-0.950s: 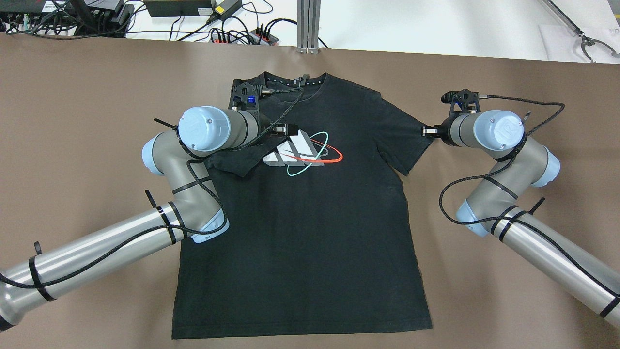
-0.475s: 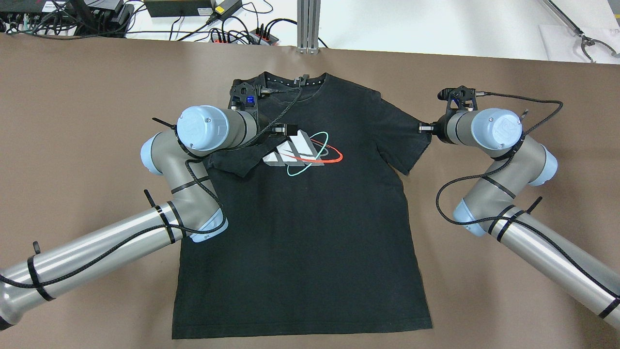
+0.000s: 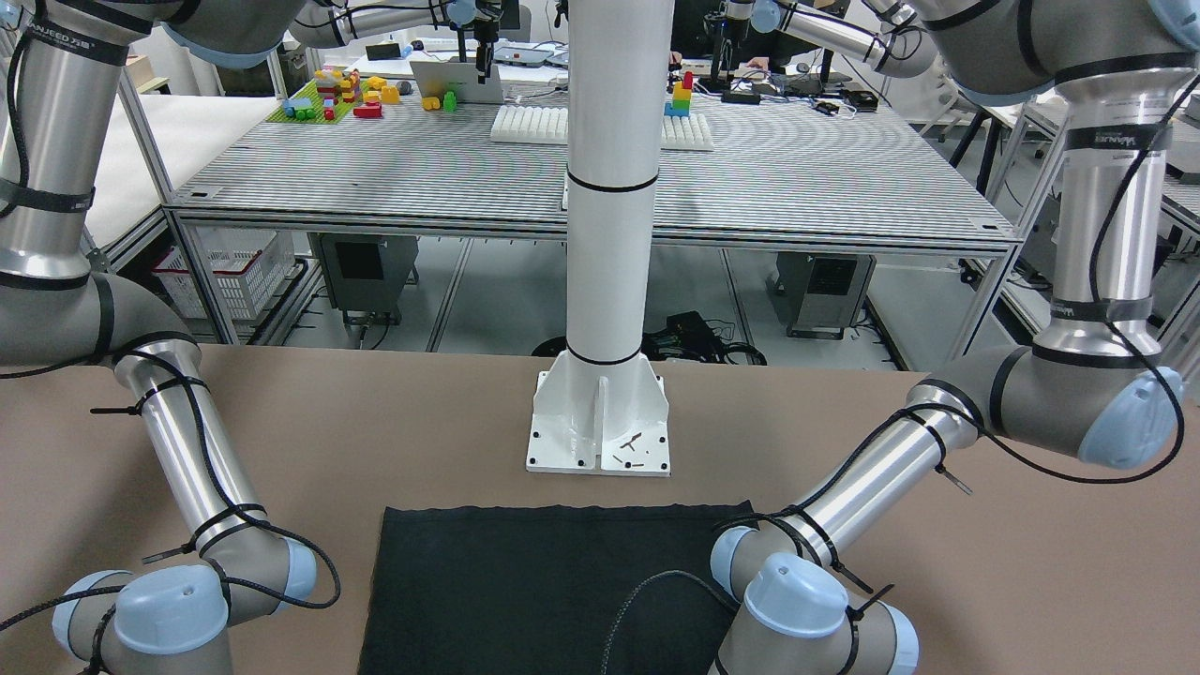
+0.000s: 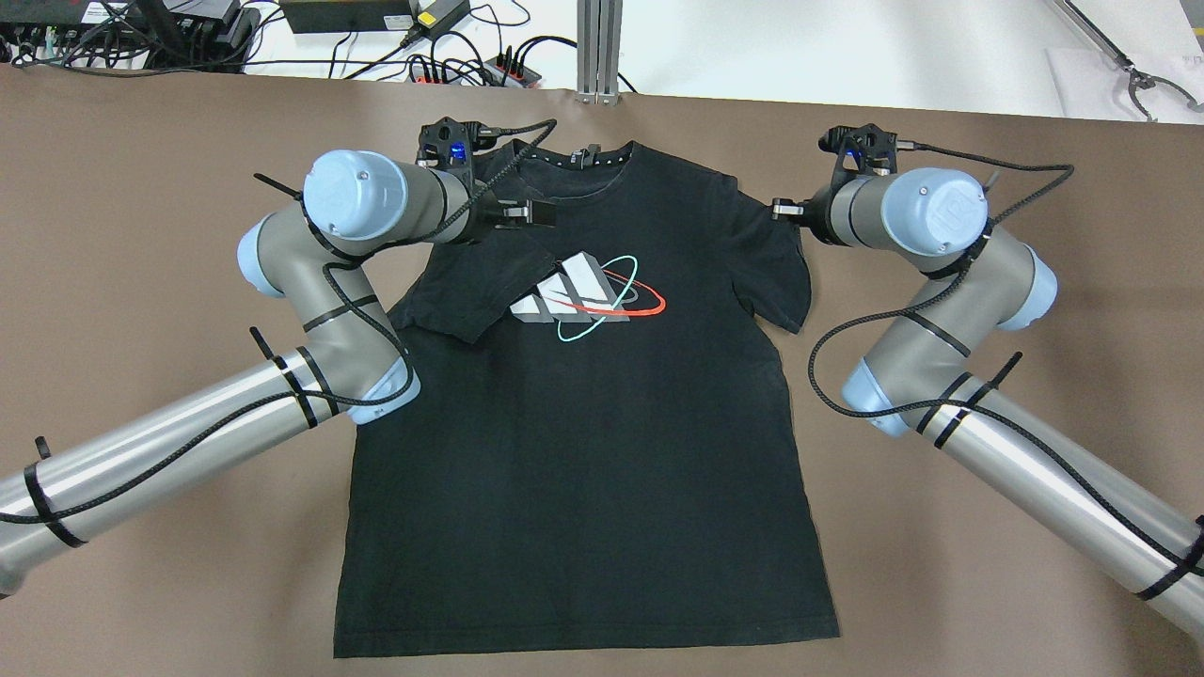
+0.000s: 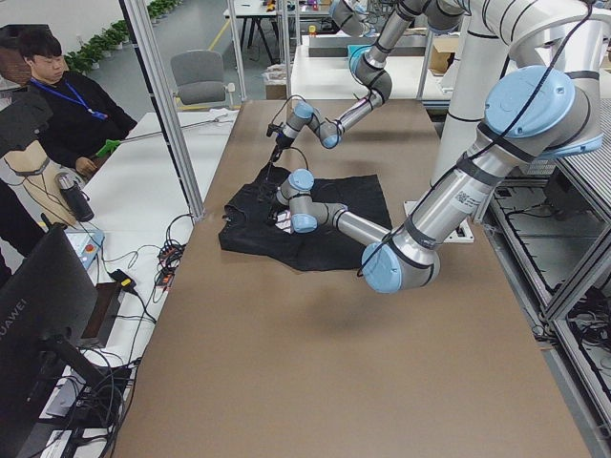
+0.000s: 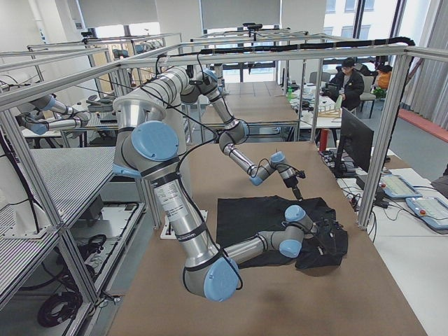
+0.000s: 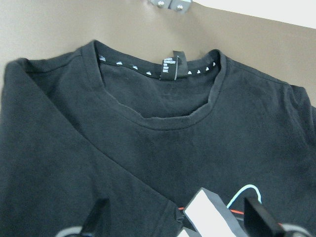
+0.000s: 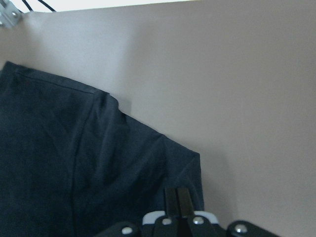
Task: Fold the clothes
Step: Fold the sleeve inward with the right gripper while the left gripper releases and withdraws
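The shirt [image 4: 583, 423] lies flat on the middle of the table [image 4: 141, 188], collar at 12 o'clock, hem at 6. Its 9 o'clock sleeve lies folded in on the chest. The left gripper [image 4: 529, 214] hangs over the shoulder at 11 o'clock. The right gripper [image 4: 779, 209] meets the sleeve at 2 o'clock. The pillar [image 3: 600, 422] stands just beyond the hem.

The black short-sleeved T-shirt [image 4: 583, 451] is soft, matt cloth, faintly creased, and its white, red and teal chest print [image 4: 578, 282] looks smoother than the fabric. The brown worktop cover [image 4: 141, 188] is matt and smooth. The arms' silver tubes [image 4: 169, 461] are satin metal with smooth pale blue plastic joint caps [image 4: 343, 188]. The white round pillar [image 3: 609, 234] is glossy and painted.
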Robot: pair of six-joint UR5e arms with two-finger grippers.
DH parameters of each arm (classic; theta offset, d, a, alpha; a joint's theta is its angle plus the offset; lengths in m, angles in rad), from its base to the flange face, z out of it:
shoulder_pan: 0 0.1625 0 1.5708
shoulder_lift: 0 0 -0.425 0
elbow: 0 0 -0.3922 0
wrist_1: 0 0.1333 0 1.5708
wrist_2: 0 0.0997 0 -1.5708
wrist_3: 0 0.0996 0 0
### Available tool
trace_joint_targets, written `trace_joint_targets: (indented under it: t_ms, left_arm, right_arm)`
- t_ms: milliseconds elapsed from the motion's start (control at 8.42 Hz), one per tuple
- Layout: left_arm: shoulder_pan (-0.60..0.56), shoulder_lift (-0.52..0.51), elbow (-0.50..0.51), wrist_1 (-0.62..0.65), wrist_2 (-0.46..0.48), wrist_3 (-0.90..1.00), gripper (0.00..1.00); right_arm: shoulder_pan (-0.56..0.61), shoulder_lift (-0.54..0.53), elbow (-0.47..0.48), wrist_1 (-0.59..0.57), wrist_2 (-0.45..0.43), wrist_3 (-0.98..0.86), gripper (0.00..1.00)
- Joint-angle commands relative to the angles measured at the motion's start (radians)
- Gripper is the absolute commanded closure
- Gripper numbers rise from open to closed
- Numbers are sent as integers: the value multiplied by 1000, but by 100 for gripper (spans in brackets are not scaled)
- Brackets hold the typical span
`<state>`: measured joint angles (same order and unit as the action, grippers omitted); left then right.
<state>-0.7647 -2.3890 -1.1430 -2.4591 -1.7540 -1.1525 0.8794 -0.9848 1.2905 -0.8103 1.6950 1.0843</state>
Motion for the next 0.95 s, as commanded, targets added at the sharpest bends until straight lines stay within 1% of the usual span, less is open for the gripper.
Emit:
trace_joint_targets:
  t_ms: [0,238,475,594,831]
  left_arm:
    - [-71,21,5,0,-68,39,5]
    - [-73,27,5,0,-68,43,5]
    - [-73,30,5,0,-67,43,5]
    - [-73,34,5,0,-67,45,5]
    - [-71,36,5,0,-67,45,5]
  right_arm:
    - [-35,124,87,-212,0,164,100]
    - [-100,216,79,-303,-33,232,100]
    - [-173,222,47,-308,-151,240,100]
    - [-187,225,26,-308,-178,238,100]
    - [-195,232,-5,-306,-190,238,100]
